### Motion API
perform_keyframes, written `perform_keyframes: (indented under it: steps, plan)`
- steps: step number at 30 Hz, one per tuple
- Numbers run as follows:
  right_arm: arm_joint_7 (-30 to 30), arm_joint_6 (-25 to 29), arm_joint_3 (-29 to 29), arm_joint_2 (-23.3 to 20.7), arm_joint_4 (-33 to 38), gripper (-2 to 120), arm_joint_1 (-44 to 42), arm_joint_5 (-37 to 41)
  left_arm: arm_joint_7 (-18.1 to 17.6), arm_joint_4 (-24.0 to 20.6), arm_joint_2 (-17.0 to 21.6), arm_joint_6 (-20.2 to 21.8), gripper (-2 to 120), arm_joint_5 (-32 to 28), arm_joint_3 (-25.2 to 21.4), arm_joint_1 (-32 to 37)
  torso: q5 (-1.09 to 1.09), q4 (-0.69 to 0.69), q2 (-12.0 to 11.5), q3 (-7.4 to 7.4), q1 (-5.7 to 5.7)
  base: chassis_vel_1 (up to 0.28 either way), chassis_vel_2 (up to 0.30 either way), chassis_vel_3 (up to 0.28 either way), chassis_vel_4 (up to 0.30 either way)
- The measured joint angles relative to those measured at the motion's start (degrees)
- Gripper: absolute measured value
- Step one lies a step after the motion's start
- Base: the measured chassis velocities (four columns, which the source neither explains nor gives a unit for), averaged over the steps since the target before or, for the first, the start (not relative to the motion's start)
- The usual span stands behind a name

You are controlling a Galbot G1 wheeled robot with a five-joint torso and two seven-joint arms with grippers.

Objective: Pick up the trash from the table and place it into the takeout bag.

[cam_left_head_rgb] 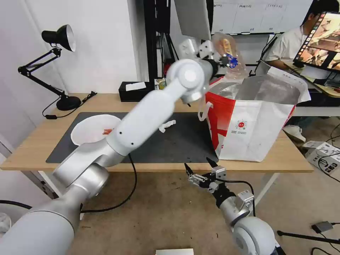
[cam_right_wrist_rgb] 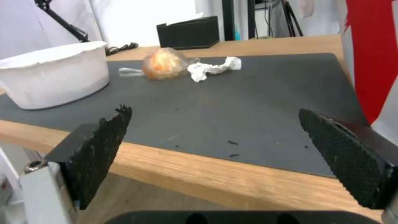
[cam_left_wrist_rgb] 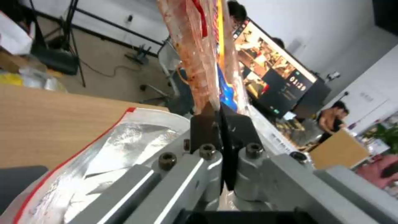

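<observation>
My left gripper is raised over the open takeout bag, shut on the clear printed food bag, which stands up from its fingers. The left wrist view shows the gripper clamped on the stained plastic bag, with the takeout bag's foil lining below. On the dark mat of the table sit the white bowl with red shells and a crumpled tissue. My right gripper hangs open at the table's front edge. Past this gripper lie the bowl, bagged bun and tissue.
A black tissue box stands at the table's back edge and a black desk lamp at the back left. A person sits at a monitor behind the bag. Cardboard boxes lie on the floor to the right.
</observation>
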Motion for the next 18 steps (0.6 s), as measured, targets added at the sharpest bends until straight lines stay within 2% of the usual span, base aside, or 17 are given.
perform_keyframes:
  steps: [3,6,10,18]
  plan:
    - [0.0,0.0,0.2,-0.1,0.1,100,0.0,0.1,0.1,0.3,-0.2,-0.4,0,3.2,1.6,-0.1,0.0,0.0,0.0,0.0,0.0,0.0,0.0,0.0,0.0]
    - [0.0,0.0,0.3,-0.2,0.1,100,0.1,0.2,1.5,0.4,0.2,-1.0,0,7.6,4.0,-0.1,0.0,0.01,0.0,0.0,0.0,0.0,0.0,0.0,0.0]
    - [0.0,0.0,0.4,-0.1,0.1,100,0.2,0.2,3.2,0.4,0.5,-1.1,0,10.5,6.5,0.6,0.0,0.01,0.0,0.0,0.0,0.0,0.0,0.0,0.0]
    - [0.0,0.1,1.7,0.1,0.7,100,-0.4,0.2,5.4,-0.3,0.2,-0.8,0,11.6,9.3,1.3,0.0,-0.01,0.0,0.0,-0.01,0.0,0.0,0.0,0.0]
